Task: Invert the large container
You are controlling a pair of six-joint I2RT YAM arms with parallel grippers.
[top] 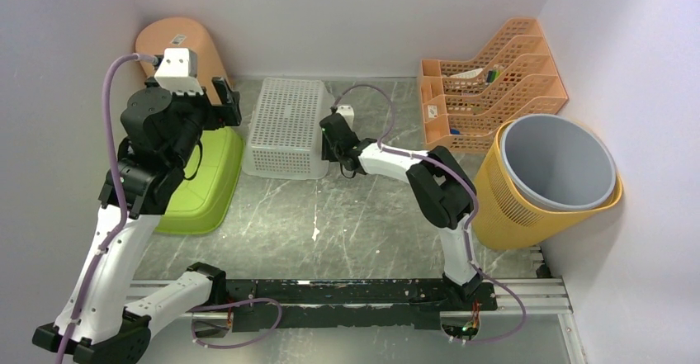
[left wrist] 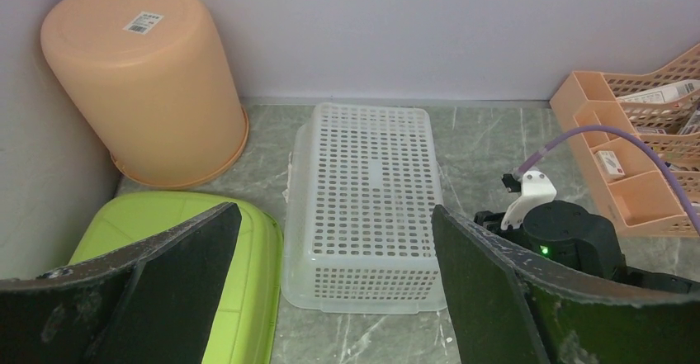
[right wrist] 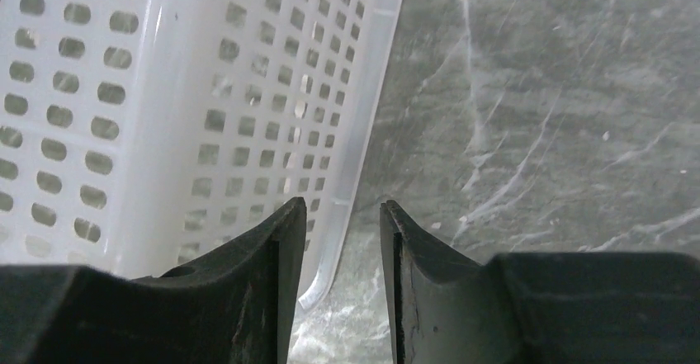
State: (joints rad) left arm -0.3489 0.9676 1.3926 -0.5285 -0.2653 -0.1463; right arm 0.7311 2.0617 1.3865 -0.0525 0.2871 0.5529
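large white perforated basket (top: 285,125), inverted, flat on marbled table (top: 330,224), centre far, right of green tub (top: 202,199). left gripper (left wrist: 336,208) spread wide, above tub's far end. right gripper (right wrist: 342,207) narrowly parted astride basket's right rim (right wrist: 363,133); actual grip not discernible.

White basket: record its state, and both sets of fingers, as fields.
basket: white perforated basket, base up, rim down on the table
left gripper: fingers wide open, clear of the basket, holding nothing
right gripper: fingers narrowly apart at the basket's right rim; the rim edge shows in the gap, no clamp visible
task: the basket looks already inverted
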